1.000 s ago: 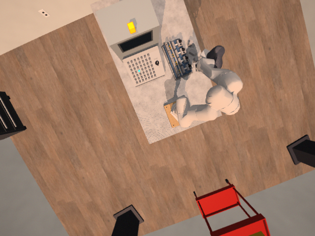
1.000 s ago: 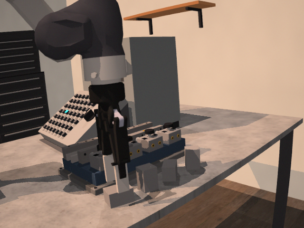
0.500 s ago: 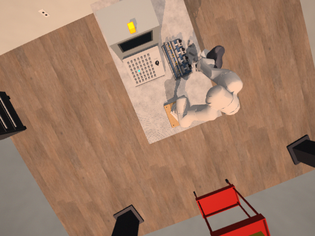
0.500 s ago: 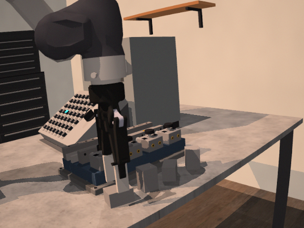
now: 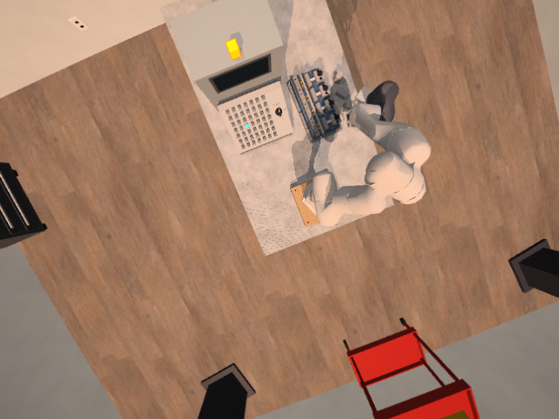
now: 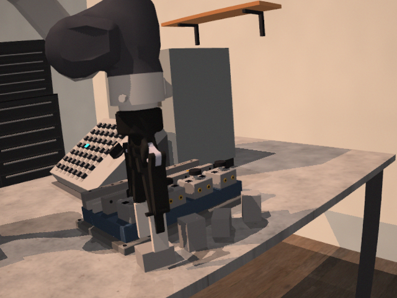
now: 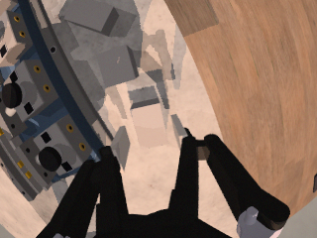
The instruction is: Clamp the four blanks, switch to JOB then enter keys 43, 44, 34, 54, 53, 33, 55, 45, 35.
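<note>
Grey blanks (image 6: 155, 257) (image 7: 148, 125), four standing, one cyan-lit key (image 5: 246, 126) (image 6: 87, 145), one gripper (image 6: 150, 229) (image 7: 150, 129), partly open

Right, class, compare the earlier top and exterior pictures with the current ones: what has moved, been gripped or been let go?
Nothing visibly changed. The tool stayed open at the nearest blank, the other three blanks stayed standing on the table, and the cyan key and amber lamp stayed lit.
</note>
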`<action>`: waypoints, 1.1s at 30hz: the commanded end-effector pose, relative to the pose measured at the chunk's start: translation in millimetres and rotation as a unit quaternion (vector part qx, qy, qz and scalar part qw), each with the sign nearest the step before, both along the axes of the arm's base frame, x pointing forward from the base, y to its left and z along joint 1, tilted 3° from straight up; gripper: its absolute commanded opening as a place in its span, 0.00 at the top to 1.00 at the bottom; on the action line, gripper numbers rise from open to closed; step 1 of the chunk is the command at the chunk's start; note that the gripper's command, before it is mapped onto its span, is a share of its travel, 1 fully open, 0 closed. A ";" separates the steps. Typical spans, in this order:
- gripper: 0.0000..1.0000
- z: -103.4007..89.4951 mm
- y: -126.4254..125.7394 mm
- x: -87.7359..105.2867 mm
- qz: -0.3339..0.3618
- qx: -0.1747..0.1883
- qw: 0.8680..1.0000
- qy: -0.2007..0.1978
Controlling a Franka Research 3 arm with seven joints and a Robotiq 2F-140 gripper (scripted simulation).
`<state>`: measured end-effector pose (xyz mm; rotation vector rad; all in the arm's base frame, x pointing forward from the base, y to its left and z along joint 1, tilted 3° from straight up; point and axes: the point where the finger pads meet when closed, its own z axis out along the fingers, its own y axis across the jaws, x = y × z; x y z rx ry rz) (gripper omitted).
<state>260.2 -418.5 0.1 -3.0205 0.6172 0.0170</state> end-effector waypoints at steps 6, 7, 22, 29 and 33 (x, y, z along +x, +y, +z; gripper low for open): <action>0.60 0.2 0.1 0.2 -0.004 0.000 1.000 -0.001; 0.60 0.2 0.1 0.2 -0.004 0.000 1.000 -0.001; 0.60 -0.1 0.1 0.2 -0.004 0.000 1.000 -0.001; 0.60 -1.5 0.2 0.2 -0.004 0.000 1.000 -0.001; 0.60 -2.9 0.3 0.2 -0.004 0.000 1.000 -0.001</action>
